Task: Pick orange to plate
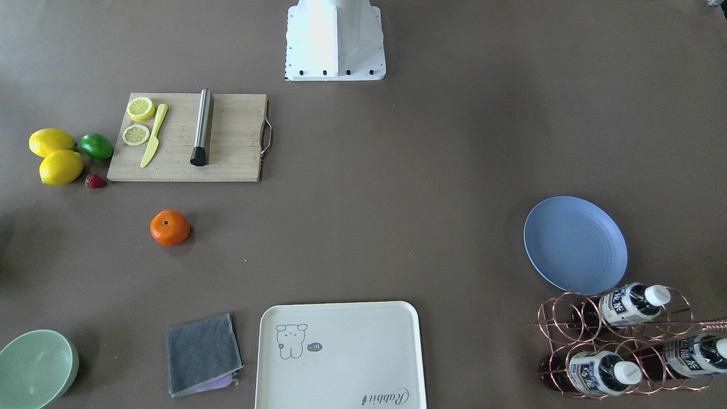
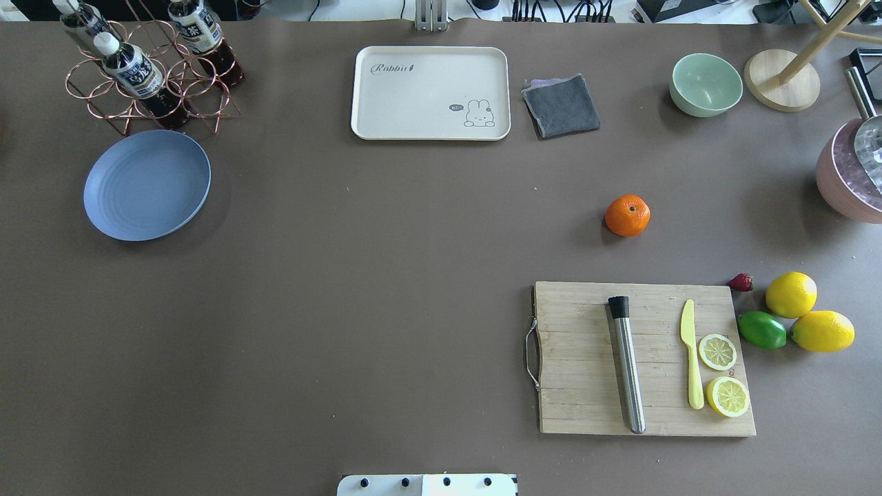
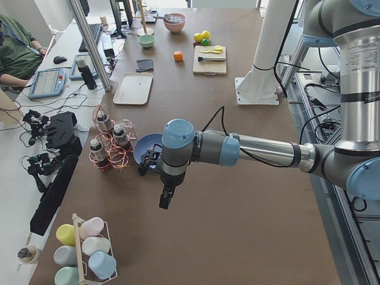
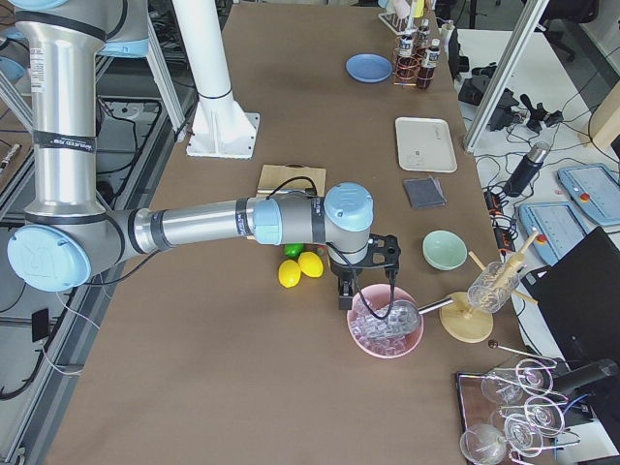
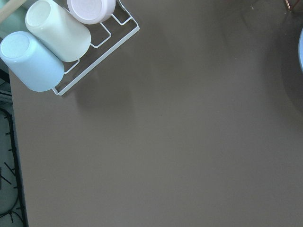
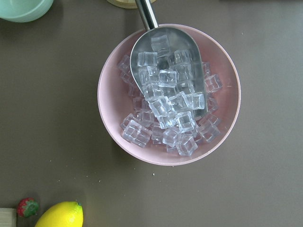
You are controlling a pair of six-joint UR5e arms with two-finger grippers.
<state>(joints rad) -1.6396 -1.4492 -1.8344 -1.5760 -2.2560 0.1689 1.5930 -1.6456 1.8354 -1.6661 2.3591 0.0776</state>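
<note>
Overhead exterior: orange [image 2: 627, 215] sits on the tabletop [image 2: 386, 275] just past the cutting board [image 2: 586, 358], on its side away from the robot. Plate [image 2: 147, 184] lies well apart from the board, toward the robot's left. Right gripper [image 4: 344, 295] and left gripper [image 3: 167, 199] hang well apart from the orange; can't tell how open either is.

Orange [image 1: 170, 228]: small, round, bright orange, dark stem dimple facing up, resting on the brown surface [image 1: 397, 227] in my right half. Plate [image 1: 575, 245]: round, periwinkle-blue, faintly ridged, lying flat, well apart on my left.
</note>
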